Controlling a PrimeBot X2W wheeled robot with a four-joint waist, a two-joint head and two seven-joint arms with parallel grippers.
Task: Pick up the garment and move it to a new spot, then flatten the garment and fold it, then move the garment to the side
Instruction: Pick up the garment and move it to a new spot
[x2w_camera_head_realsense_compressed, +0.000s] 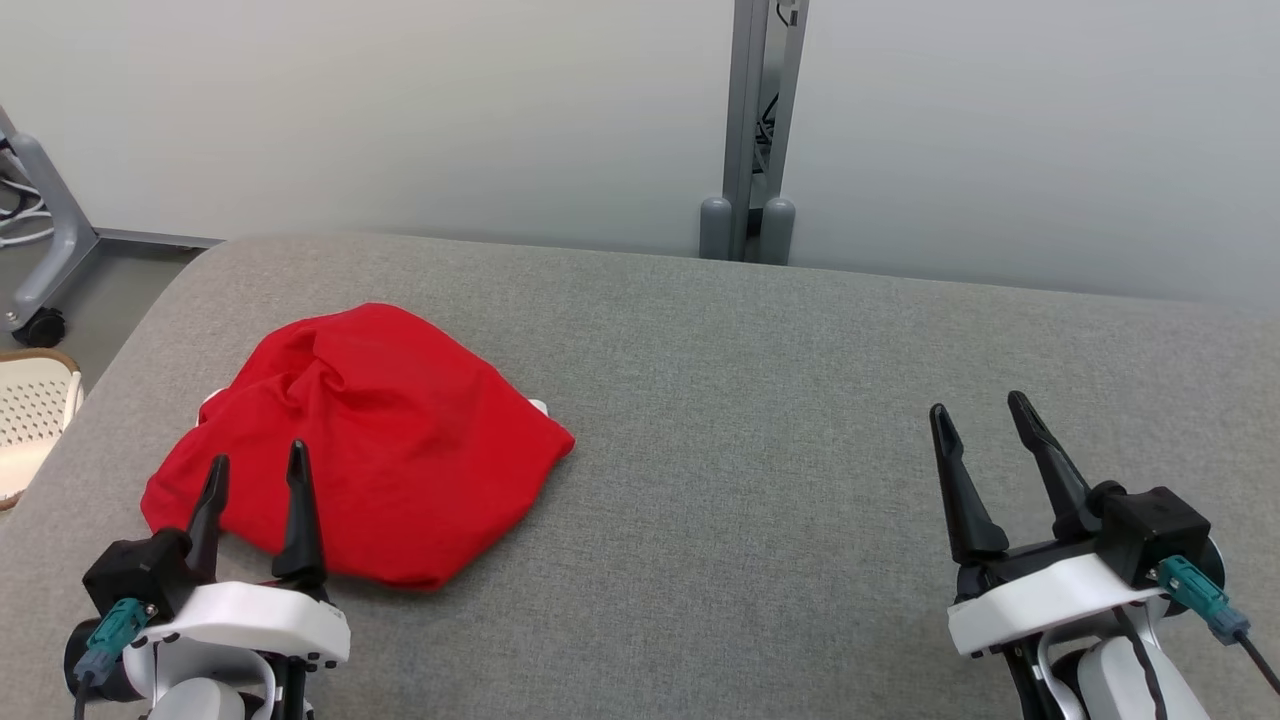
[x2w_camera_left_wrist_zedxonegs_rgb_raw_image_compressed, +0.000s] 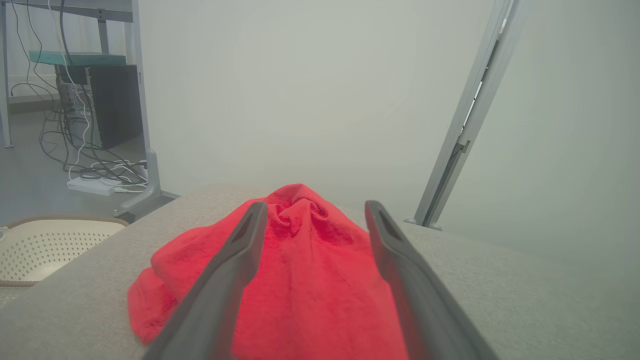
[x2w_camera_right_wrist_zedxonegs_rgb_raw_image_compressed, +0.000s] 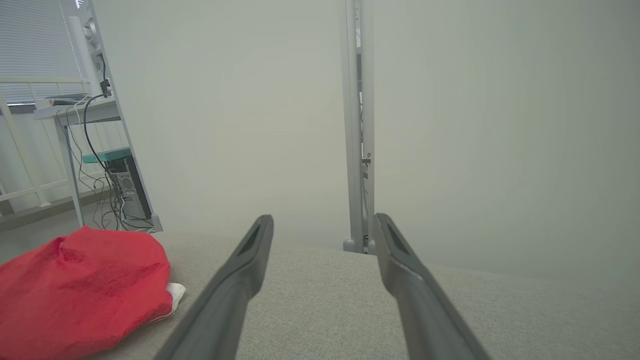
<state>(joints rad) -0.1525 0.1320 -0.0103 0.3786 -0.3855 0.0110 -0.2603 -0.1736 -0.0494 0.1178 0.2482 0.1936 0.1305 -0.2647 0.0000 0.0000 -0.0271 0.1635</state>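
1. The garment (x2w_camera_head_realsense_compressed: 370, 440) is red and crumpled in a loose heap on the left part of the grey tabletop (x2w_camera_head_realsense_compressed: 780, 420). It is neither flat nor folded. A small white bit (x2w_camera_head_realsense_compressed: 540, 407) pokes out at its far-right edge.
2. The left claw (x2w_camera_head_realsense_compressed: 257, 455) has its jaws fully apart and holds nothing. Its fingers point over the garment's near-left edge. We cannot tell whether the tips touch cloth.
3. In the left wrist view the heap sits straight ahead between the 2 fingers, with a bunched ridge at the far end.
4. The right claw (x2w_camera_head_realsense_compressed: 978, 404) also has its jaws wide and is empty. It is over bare tabletop, well apart from the garment, which lies off to its left.
5. The key relation is that the garment lies directly ahead of and below the left claw. Its broadest span runs from the near-left corner to the right-hand corner, roughly across that claw's pointing line. The left arm is clearly the nearer 1.
6. We judge that step 1, the pick-up, is not yet made. A short drop forward by the left claw looks enough.
7. There is a risk of pinching only 1 layer, so that the heap drags.
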